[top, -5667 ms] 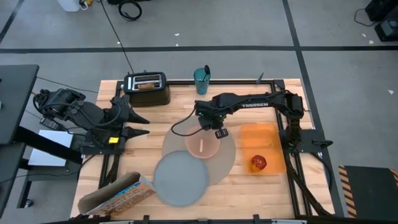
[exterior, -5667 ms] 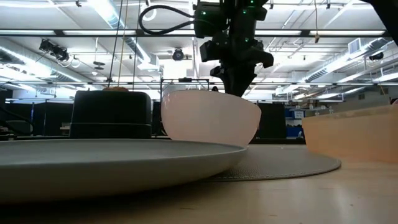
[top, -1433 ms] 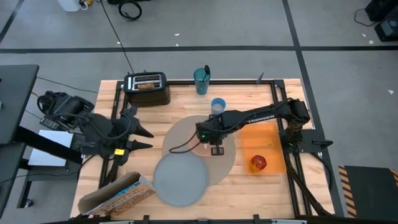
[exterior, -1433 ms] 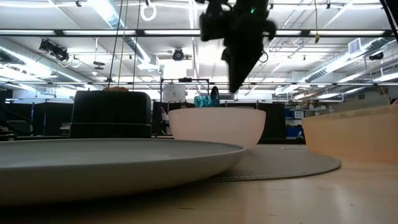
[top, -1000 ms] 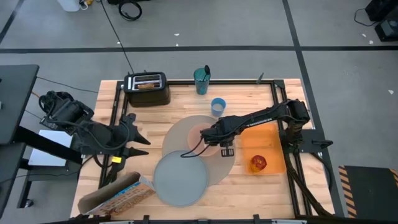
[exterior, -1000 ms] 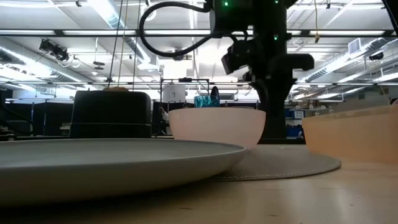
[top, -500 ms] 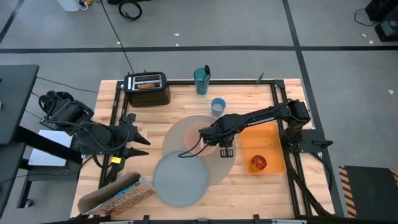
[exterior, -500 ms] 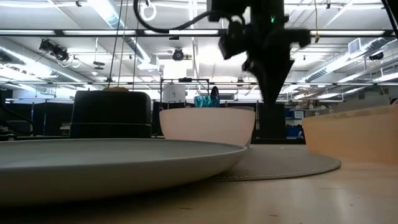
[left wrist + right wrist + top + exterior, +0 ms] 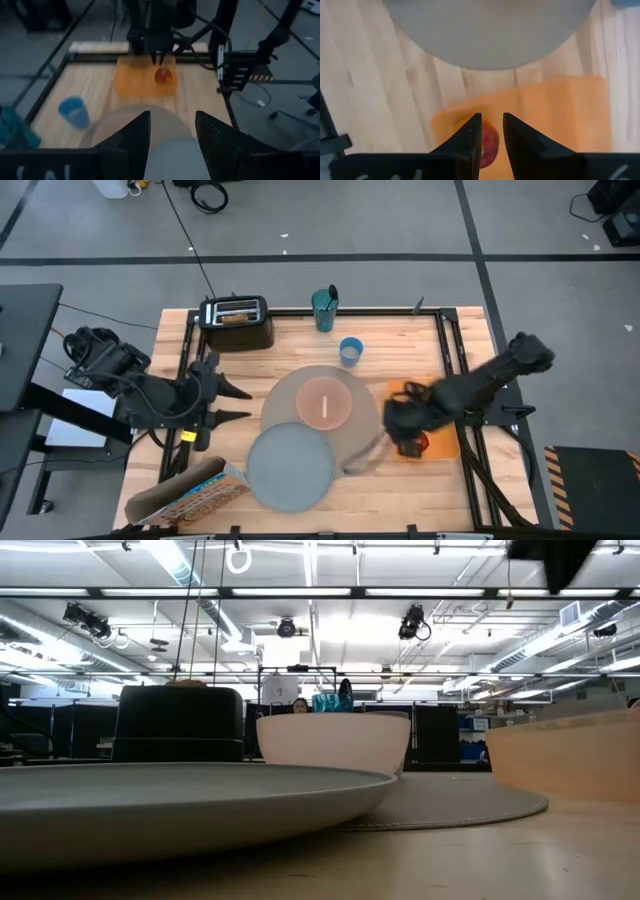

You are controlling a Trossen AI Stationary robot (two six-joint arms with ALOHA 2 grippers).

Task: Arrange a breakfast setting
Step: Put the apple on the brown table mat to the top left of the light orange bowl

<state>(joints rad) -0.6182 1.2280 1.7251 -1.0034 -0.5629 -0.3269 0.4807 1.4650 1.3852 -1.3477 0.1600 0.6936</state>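
Note:
The translucent pink bowl (image 9: 323, 402) stands on the round grey-beige placemat (image 9: 355, 430); it also shows in the low view (image 9: 333, 743). The grey plate (image 9: 290, 467) lies on the placemat's near left edge. The red apple (image 9: 489, 142) lies on the orange mat (image 9: 432, 395). My right gripper (image 9: 402, 428) hangs above the apple, fingers pointing down with a narrow gap, touching nothing; the apple shows between them in the right wrist view (image 9: 491, 120). My left gripper (image 9: 240, 402) is open and empty at the table's left. The light-blue cup (image 9: 350, 350) stands behind the placemat.
The black toaster (image 9: 236, 320) with a toast slice stands at the far left. A teal cup (image 9: 324, 308) with a handle sticking out stands at the far edge. A cereal box (image 9: 190, 490) lies at the near left corner.
My right gripper has left the pink bowl and swung fast toward the table's right edge, and now hangs over the apple on the orange mat. The bowl has slid a little toward the table's left and now stands free on the placemat.

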